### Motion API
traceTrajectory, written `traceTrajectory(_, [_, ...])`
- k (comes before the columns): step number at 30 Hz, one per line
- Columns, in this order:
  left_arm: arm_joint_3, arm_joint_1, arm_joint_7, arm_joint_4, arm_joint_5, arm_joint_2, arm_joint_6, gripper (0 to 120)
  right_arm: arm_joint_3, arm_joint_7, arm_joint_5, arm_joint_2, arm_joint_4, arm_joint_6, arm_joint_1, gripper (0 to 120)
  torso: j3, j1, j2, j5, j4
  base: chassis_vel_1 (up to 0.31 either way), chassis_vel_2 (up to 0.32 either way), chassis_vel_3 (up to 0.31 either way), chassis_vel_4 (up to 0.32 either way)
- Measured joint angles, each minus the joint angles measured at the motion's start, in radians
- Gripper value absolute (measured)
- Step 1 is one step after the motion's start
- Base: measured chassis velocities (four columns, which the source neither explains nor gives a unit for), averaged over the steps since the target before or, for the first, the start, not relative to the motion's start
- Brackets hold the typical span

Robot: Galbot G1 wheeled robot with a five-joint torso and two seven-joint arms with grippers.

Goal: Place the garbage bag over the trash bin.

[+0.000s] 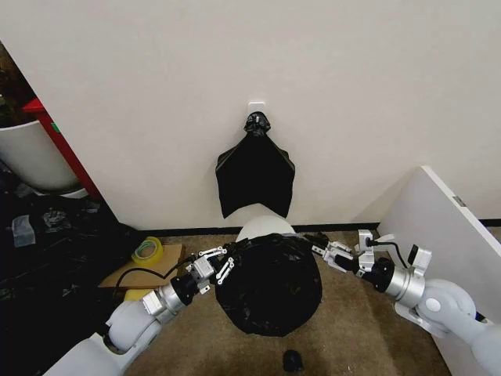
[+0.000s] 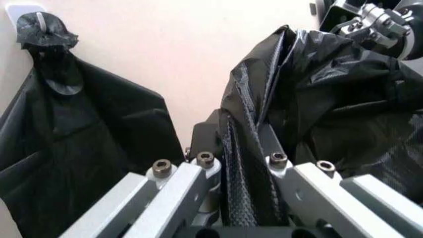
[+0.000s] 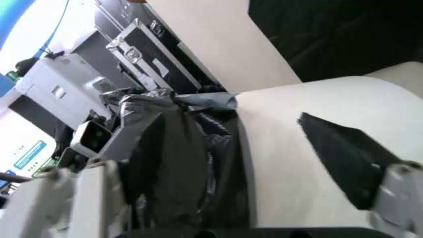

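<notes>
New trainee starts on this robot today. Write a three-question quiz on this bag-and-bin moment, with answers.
1. True or false: the garbage bag already covers the whole trash bin.
2. Which gripper holds which side of the bag?
A. Left gripper its left edge, right gripper its right edge
B. Both on one edge
C. Neither touches it
3. Fill in: the spare bunch of black bags hangs from a ____ on the wall.

Key
1. False: the bin's far rim shows bare beyond the bag.
2. A; the left wrist view shows the left jaws pinching bag plastic, and the right wrist view shows plastic against one right jaw.
3. hook
</notes>
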Motion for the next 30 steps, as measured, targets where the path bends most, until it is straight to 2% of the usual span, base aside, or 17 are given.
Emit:
traceTrajectory(2, [0.003,0.000,0.001,0.002,0.001,-0.001,0.000,4,-0.001,0.002,-0.002,0.001,-0.002,0.000,0.001,78,0.000,0.000,0.000,-0.0001,0.0001,0.000,0.000,0.000,0.000])
traceTrajectory(4, [0.007,-0.003,0.002,0.004,0.005,-0.002,-0.001,4,-0.001,0.002,-0.002,0.002,-0.002,0.000,0.001,68,0.000,0.000,0.000,-0.0001,0.0001,0.000,0.000,0.000,0.000])
traceTrajectory(5, [0.007,-0.003,0.002,0.004,0.005,-0.002,-0.001,4,-0.001,0.002,-0.002,0.002,-0.002,0.000,0.001,68,0.000,0.000,0.000,-0.0001,0.0001,0.000,0.000,0.000,0.000])
traceTrajectory(8, [0.012,-0.006,0.003,0.007,0.003,-0.005,-0.001,4,-0.004,-0.005,0.003,0.006,0.001,0.001,0.003,54,0.000,0.000,0.000,-0.0001,0.0000,0.000,0.000,0.000,0.000])
traceTrajectory(9, [0.012,-0.006,0.003,0.007,0.003,-0.005,-0.001,4,-0.004,-0.005,0.003,0.006,0.001,0.001,0.003,54,0.000,0.000,0.000,-0.0001,0.0000,0.000,0.000,0.000,0.000])
traceTrajectory(13, [0.014,-0.005,0.003,0.008,-0.001,-0.006,-0.001,4,-0.010,-0.014,0.003,0.009,0.004,0.002,0.004,34,0.000,0.000,0.000,-0.0001,0.0001,0.000,0.000,0.000,0.000])
traceTrajectory(14, [0.014,-0.005,0.003,0.008,-0.001,-0.006,-0.001,4,-0.010,-0.014,0.003,0.009,0.004,0.002,0.004,34,0.000,0.000,0.000,-0.0001,0.0001,0.000,0.000,0.000,0.000])
traceTrajectory(16, [0.013,-0.006,0.003,0.008,-0.001,-0.004,-0.001,4,-0.013,-0.016,0.000,0.009,0.004,0.002,0.006,25,0.000,0.000,0.000,-0.0001,0.0001,0.000,0.000,0.000,0.000])
traceTrajectory(17, [0.013,-0.006,0.003,0.008,-0.001,-0.004,-0.001,4,-0.013,-0.016,0.000,0.009,0.004,0.002,0.006,25,0.000,0.000,0.000,-0.0001,0.0001,0.000,0.000,0.000,0.000])
traceTrajectory(19, [0.013,-0.009,0.003,0.008,-0.001,-0.005,-0.001,4,-0.015,-0.018,-0.004,0.010,0.004,0.002,0.008,15,0.000,0.000,0.000,-0.0001,0.0001,0.000,0.000,0.000,0.000])
traceTrajectory(21, [0.012,-0.010,0.003,0.007,-0.002,-0.005,-0.001,4,-0.016,-0.019,-0.006,0.010,0.003,0.002,0.008,12,0.000,0.000,0.000,-0.0001,0.0000,0.000,0.000,0.000,0.000])
traceTrajectory(23, [0.012,-0.011,0.002,0.005,-0.003,-0.006,-0.001,4,-0.017,-0.024,-0.013,0.010,0.003,0.002,0.008,0,0.000,0.000,0.000,-0.0001,0.0001,0.000,0.000,0.000,0.000])
traceTrajectory(30, [0.014,-0.012,0.002,-0.001,-0.007,-0.006,0.000,4,-0.017,-0.027,-0.027,0.013,0.002,0.003,0.011,0,0.000,0.000,0.000,-0.0001,0.0000,0.000,0.000,0.000,0.000])
